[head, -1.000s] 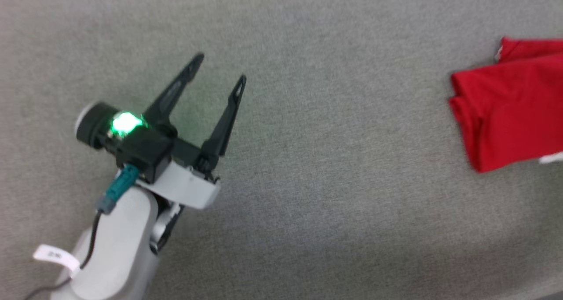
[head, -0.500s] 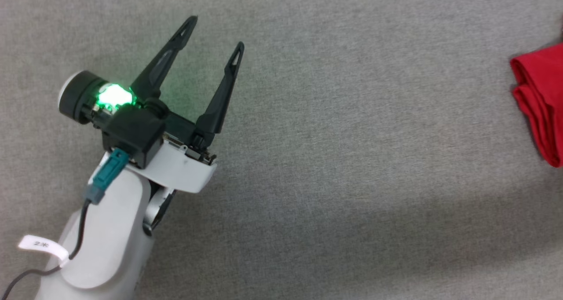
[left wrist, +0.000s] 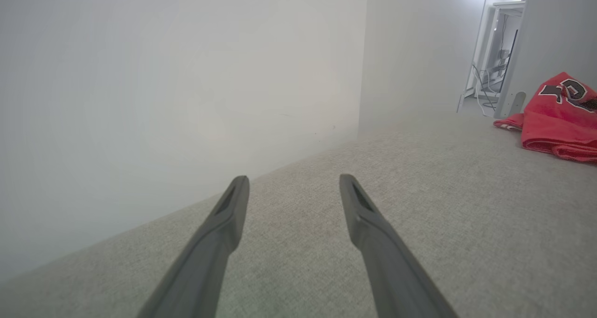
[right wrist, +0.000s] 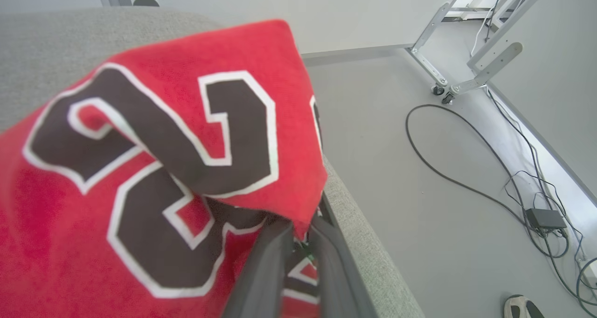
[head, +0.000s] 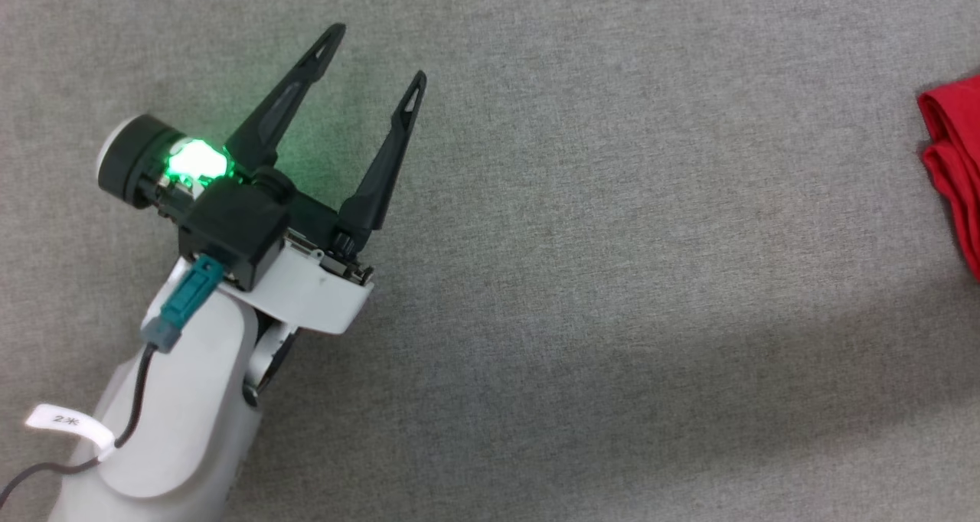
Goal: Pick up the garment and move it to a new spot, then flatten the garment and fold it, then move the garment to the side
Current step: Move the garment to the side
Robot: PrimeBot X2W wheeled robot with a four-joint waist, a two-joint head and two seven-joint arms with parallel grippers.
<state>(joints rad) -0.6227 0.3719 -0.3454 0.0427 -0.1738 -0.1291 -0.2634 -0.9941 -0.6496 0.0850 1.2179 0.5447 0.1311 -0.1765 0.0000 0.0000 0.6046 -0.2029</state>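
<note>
Well, at about nine o'clock in the head view the left gripper (head: 378, 51) hovers over the grey cloth-covered table (head: 612, 277). Its two dark fingers are spread wide apart, holding nothing and pointing toward one o'clock, and a green light (head: 195, 158) glows on its wrist housing. Bare grey surface runs across the middle. At three o'clock, cut off by the frame's edge, lies a folded red edge of the garment (head: 953, 162). In the left wrist view the same parted fingers frame bare table, with a pale wall (left wrist: 186, 75) at ten o'clock. The garment (left wrist: 559, 117) is heaped at two o'clock, part of its black, white-outlined print showing. In the right wrist view the right gripper (right wrist: 303, 224) has its fingers drawn nearly together at six o'clock, clamped on the garment's edge. The red cloth with its big black numerals spreads from seven to twelve o'clock beside the table's edge. Toward three o'clock a grey floor (right wrist: 396, 178) carries a black cable (right wrist: 422, 158) and a metal frame (right wrist: 485, 68).
</note>
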